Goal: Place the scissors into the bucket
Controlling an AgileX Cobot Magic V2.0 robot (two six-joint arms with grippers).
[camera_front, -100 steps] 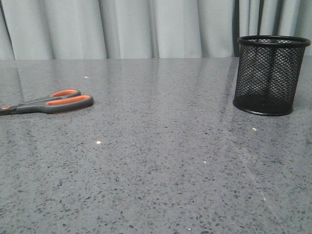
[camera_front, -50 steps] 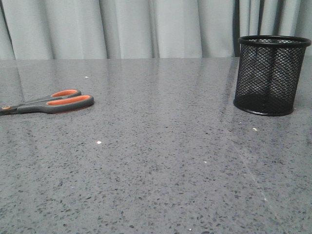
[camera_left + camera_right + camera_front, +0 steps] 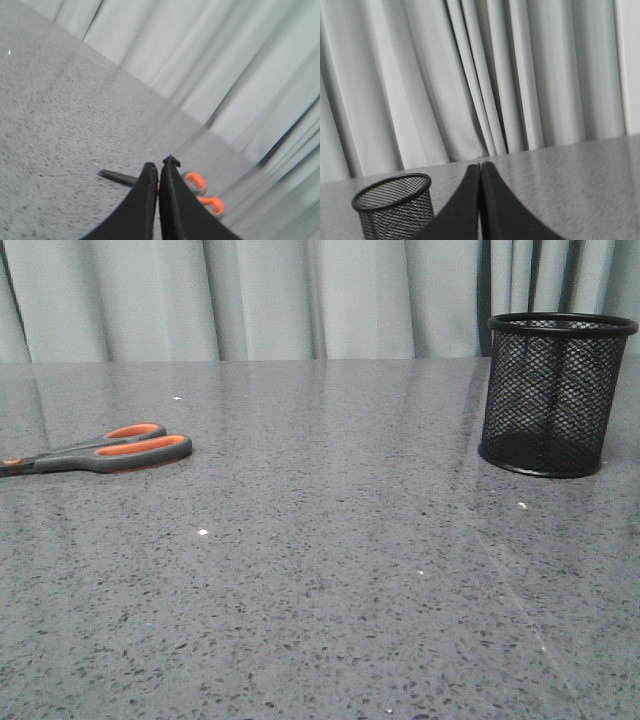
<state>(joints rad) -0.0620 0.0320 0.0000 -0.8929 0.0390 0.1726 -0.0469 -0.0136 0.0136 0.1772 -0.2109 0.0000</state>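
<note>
Grey speckled desk point(image 3: 330, 570), pale curtains behind. Scissors point(image 3: 100, 452) lie flat at far left, bucket point(image 3: 555, 395) upright far right, well apart. Left gripper point(image 3: 160, 172) closed, empty, aimed at the scissors, likely lining up a grasp. Right gripper point(image 3: 480, 172) closed, empty, near bucket, idle.

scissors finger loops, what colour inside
Orange inside the loops of the scissors, with dark grey handles; clearest in the front view.
</note>
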